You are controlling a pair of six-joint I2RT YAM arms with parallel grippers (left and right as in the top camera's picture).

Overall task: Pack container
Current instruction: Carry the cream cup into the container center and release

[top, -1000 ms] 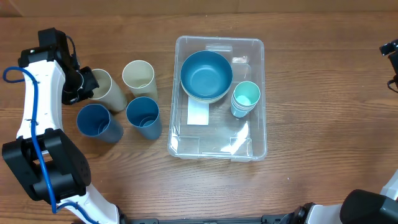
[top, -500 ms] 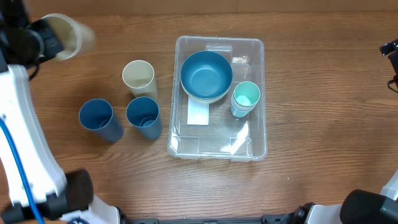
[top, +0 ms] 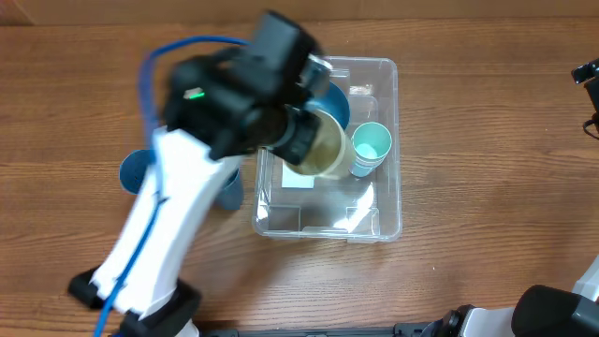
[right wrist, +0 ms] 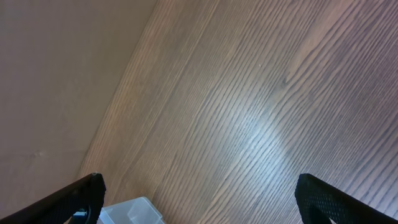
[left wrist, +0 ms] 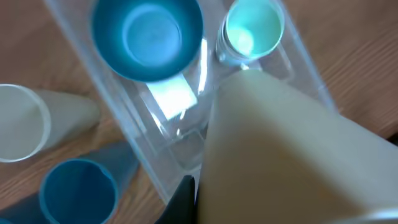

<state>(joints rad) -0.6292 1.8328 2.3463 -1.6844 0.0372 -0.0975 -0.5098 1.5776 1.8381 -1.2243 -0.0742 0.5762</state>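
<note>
The clear plastic container (top: 384, 211) sits mid-table and holds a blue bowl (top: 335, 101) and stacked teal cups (top: 369, 147). My left gripper (top: 304, 140) is shut on a cream cup (top: 324, 148) and holds it above the container's middle, beside the teal cups. In the left wrist view the cream cup (left wrist: 292, 155) fills the lower right, with the blue bowl (left wrist: 147, 37), the teal cups (left wrist: 252, 30) and the container (left wrist: 152, 171) below it. My right gripper (right wrist: 199, 199) is open and empty, far from the container, whose corner (right wrist: 134, 211) shows.
Left of the container stand a cream cup (left wrist: 25, 124) and a blue cup (left wrist: 74, 190); another blue cup (top: 131, 168) is mostly hidden under my left arm in the overhead view. The right arm's base (top: 588, 80) sits at the bottom edge, right of the middle.
My left gripper lifted a cream cup from the far left, swung up and across, and now holds it over the container. The right arm has not moved.
</note>
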